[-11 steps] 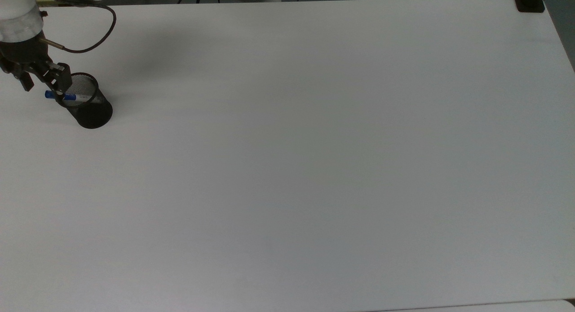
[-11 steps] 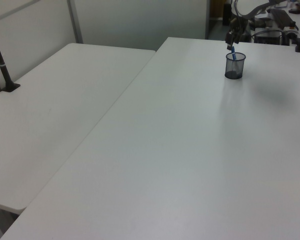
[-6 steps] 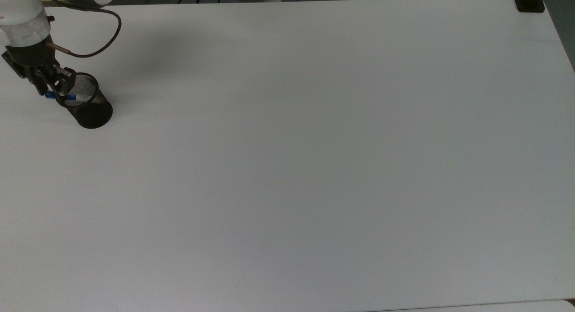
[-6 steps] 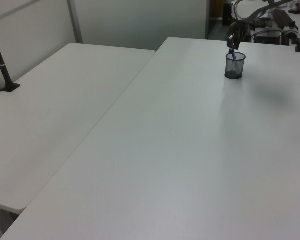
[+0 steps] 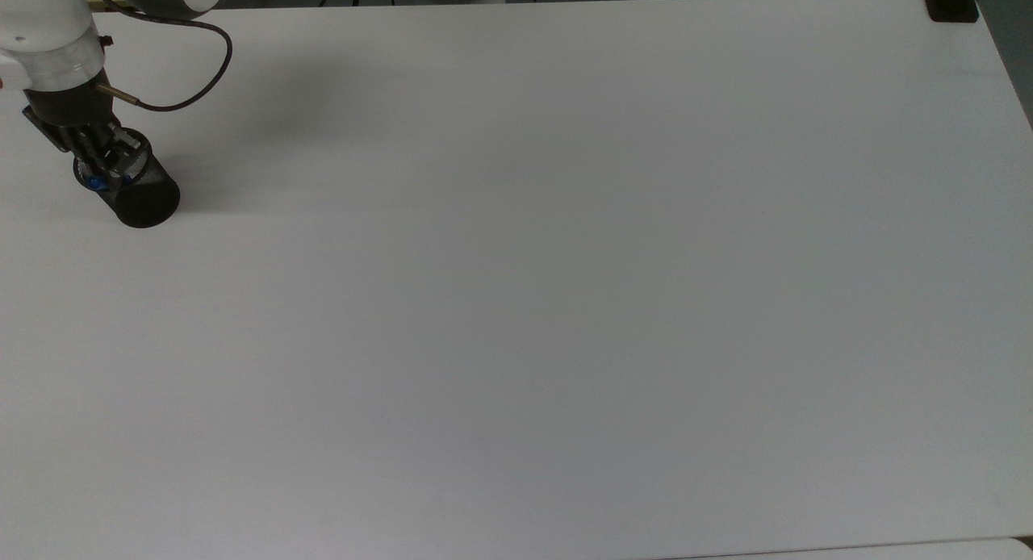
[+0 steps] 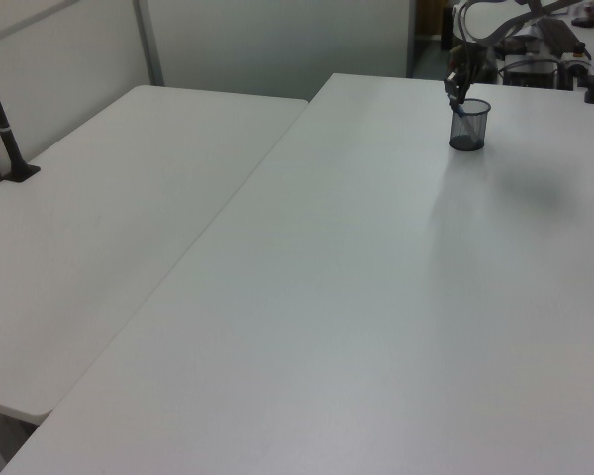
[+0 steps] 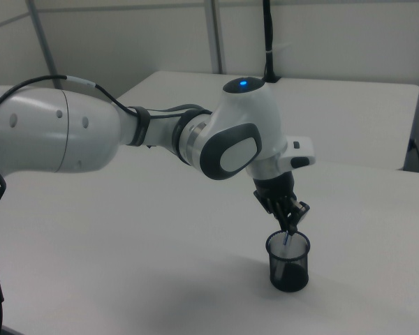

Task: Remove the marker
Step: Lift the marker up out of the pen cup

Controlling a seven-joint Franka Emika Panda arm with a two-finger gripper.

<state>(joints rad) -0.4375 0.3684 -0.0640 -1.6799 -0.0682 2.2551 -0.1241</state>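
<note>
Reaching into the black mesh cup (image 7: pixel 288 261), the gripper (image 7: pixel 292 222) looks clamped on the marker (image 7: pixel 287 239), so next it probably needs a straight lift out.

Illumination even and diffuse, moderately dim, with a grey cast. The tabletop (image 5: pixel 565 302) shows a broad soft shadow near the top view's upper left. No hard glare observed. The left view is soft at the far end. The right view is clearest.
</note>
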